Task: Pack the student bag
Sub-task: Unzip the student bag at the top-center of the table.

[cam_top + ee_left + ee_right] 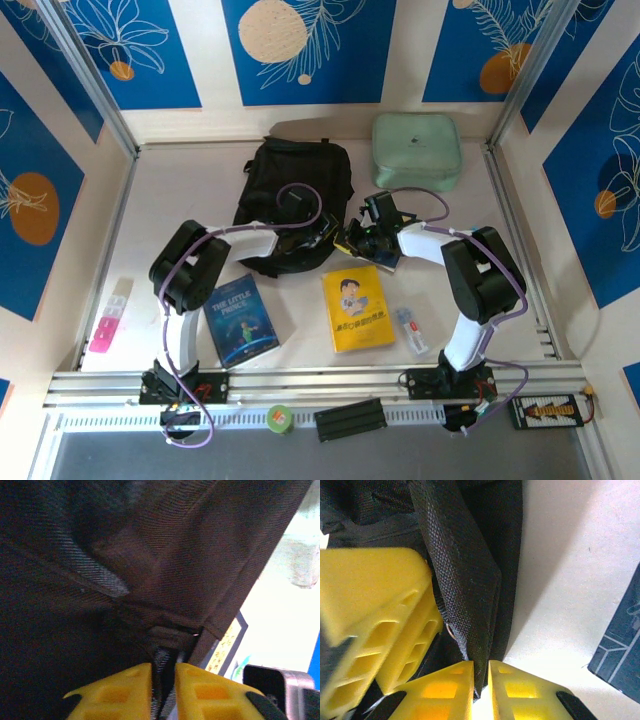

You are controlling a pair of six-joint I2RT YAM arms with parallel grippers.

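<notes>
**Surface and Material Findings**

Student bag point(295, 195): black woven cloth, matt, with a fine twill weave on the panel. Its strap point(465, 565) is coarse ribbed webbing.

Left gripper point(162, 692) and right gripper point(480, 687): fingers of yellow moulded plastic, smooth, dull sheen.

Table point(190, 190): pale, smooth, matt.

Case point(417, 150), at 1 o'clock of the bag: mint-green, soft-looking, faint sheen.

Blue book point(240, 320) and yellow book point(358, 308), at 6 o'clock of the bag: paper covers, slightly glossy.

Rail point(320, 378), along the table's 6 o'clock edge: bare grooved metal.

Black student bag point(297, 180), mint-green case point(416, 150), yellow book point(358, 310)
</notes>
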